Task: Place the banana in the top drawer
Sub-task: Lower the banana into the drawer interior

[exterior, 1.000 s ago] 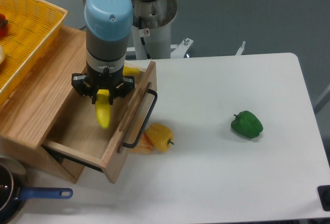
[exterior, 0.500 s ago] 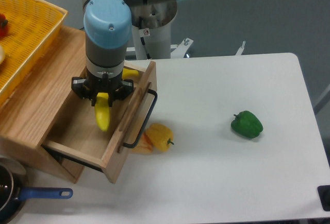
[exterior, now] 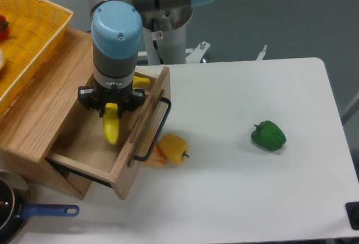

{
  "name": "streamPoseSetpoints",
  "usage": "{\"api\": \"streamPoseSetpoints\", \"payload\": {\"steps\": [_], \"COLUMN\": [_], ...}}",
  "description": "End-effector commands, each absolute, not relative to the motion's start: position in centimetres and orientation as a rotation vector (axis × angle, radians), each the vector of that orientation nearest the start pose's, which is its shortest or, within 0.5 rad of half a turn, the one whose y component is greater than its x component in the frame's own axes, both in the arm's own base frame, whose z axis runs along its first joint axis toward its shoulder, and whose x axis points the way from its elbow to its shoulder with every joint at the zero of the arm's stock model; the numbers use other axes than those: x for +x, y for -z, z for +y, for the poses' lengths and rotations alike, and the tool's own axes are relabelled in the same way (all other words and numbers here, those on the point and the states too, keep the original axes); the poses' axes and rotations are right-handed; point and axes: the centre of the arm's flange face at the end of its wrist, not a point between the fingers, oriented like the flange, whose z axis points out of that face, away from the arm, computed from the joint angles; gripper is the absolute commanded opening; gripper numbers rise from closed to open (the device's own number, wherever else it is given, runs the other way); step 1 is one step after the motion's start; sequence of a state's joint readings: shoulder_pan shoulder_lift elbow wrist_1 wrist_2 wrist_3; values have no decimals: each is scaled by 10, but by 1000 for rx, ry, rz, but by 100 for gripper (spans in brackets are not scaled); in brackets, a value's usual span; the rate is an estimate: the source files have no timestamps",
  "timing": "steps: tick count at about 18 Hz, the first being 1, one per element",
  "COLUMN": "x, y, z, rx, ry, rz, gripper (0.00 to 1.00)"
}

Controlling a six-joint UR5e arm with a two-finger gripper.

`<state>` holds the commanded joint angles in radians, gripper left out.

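End effector (exterior: pixel 111 109) grips banana (exterior: pixel 111 127) over top drawer (exterior: pixel 124 153).

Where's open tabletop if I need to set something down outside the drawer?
The widest bare stretch of table lies between the yellow bell pepper and the green bell pepper, plus the whole near edge. It's crowded at the top drawer, where the gripper holds the banana and the yellow pepper crowds the handle.

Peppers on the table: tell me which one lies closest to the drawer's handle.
The yellow bell pepper. It sits right beside the open top drawer, just past its black bar handle. The green bell pepper lies far off toward the table's other side.
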<state>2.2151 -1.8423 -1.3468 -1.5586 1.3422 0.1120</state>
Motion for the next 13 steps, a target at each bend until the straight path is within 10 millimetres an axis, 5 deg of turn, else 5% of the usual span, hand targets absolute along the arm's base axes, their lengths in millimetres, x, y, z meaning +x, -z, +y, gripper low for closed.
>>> {"api": "streamPoseSetpoints", "payload": {"steps": [13], "x": [-233], "y": [-443], "z": [578], "rx": [-2979], "ry": [359], "rz": [-802], "gripper": [30]}}
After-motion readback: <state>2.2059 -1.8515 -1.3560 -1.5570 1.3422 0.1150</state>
